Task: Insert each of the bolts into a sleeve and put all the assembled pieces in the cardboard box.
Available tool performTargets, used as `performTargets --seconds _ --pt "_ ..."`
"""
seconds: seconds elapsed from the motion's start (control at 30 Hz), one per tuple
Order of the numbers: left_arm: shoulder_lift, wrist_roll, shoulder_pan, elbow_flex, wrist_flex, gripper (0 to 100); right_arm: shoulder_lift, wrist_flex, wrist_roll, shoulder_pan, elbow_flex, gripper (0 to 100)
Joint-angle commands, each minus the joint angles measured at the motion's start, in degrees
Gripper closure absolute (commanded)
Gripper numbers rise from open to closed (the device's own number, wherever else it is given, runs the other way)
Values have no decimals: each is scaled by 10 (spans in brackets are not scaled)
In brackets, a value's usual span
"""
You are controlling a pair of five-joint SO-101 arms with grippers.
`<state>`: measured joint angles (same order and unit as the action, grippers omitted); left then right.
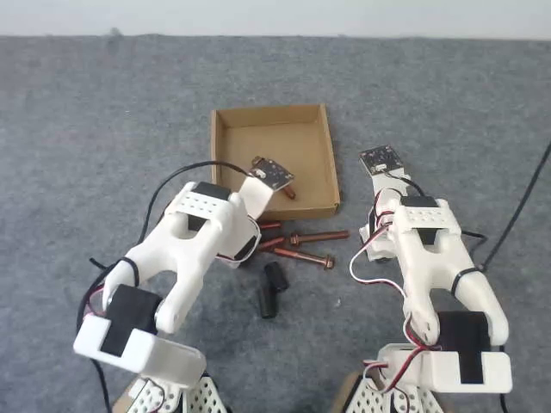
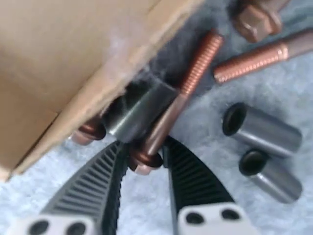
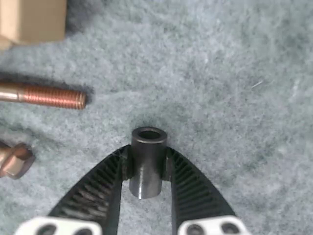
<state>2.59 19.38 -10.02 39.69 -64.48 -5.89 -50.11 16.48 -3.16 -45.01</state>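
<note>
My left gripper (image 2: 144,147) is shut on the head end of a copper bolt (image 2: 188,73) that lies on the carpet against the front wall of the cardboard box (image 2: 58,58). Beside it a dark sleeve (image 2: 142,112) rests along the wall, with another bolt head (image 2: 90,131) at its end. Two loose sleeves (image 2: 261,129) (image 2: 271,174) lie close by. My right gripper (image 3: 146,156) is shut on a dark sleeve (image 3: 148,139), its open end facing away. In the high view the box (image 1: 269,110) stands mid-table, with four bolts (image 1: 317,236) (image 1: 303,255) in front of it.
Two black sleeves (image 1: 274,277) (image 1: 268,302) lie between the arms. A bolt's threaded end (image 3: 49,95) and a bolt head (image 3: 14,159) lie near the right gripper, with a box corner (image 3: 32,19) beyond. Grey carpet covers the table.
</note>
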Motion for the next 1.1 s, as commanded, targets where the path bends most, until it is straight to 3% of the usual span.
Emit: performTargets --seconds 0.0,0.2,0.43,0.63,0.87,1.07 --pt "1 32 3 -14 -25 988 -5 6 -3 3 31 992" --pt "-4 156 48 -8 -103 988 -5 7 -3 2 31 992" --pt "1 223 203 -101 -156 984 -5 7 -3 2 30 992" --pt "1 286 265 -185 -227 984 -5 7 -3 2 30 992" --pt "1 323 270 -193 -228 984 -5 7 -3 2 30 992" --pt "2 321 295 -192 -167 948 -5 7 -3 2 30 992"
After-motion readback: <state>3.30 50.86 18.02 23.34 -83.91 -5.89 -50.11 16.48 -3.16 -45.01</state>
